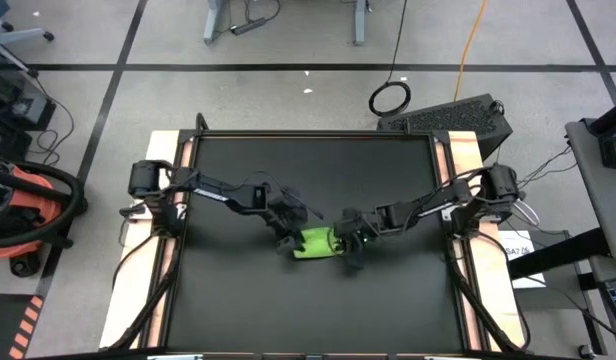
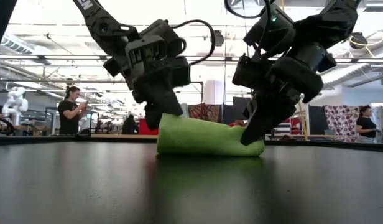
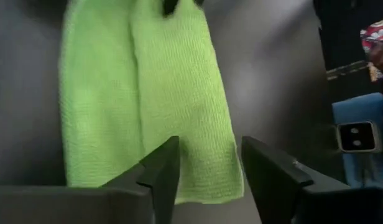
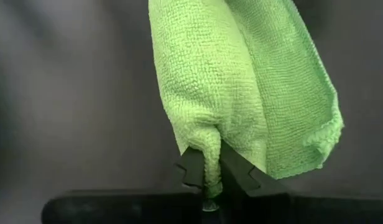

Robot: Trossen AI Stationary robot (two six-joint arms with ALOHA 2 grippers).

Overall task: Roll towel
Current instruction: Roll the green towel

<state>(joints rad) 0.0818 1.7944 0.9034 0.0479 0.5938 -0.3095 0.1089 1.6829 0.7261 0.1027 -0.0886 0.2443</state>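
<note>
The lime-green towel (image 1: 315, 243) lies on the black mat (image 1: 318, 310) near the table's middle, folded or part-rolled into a short thick strip (image 2: 207, 138). My left gripper (image 1: 286, 238) is open at the towel's left end, and its two fingers stand astride the end's edge (image 3: 207, 186). My right gripper (image 1: 348, 244) is shut on the towel's right end (image 4: 210, 168). My left gripper's finger (image 3: 161, 163) overlaps the towel's left end in the wrist view; I cannot tell whether it touches the cloth. My right gripper pinches a small pucker of cloth (image 4: 210, 163) at the towel's right end, on its thicker rolled side, between its two fingers. The fingers slant down from the table's right. The towel lies on the mat, its pinched end drawn up a little (image 2: 252, 134).
Wooden table borders (image 1: 164, 250) flank the mat on the left and right. There is bare mat all around the towel. An orange vacuum (image 1: 28, 210) stands on the floor to the left. People (image 2: 72, 111) show in the room behind the table.
</note>
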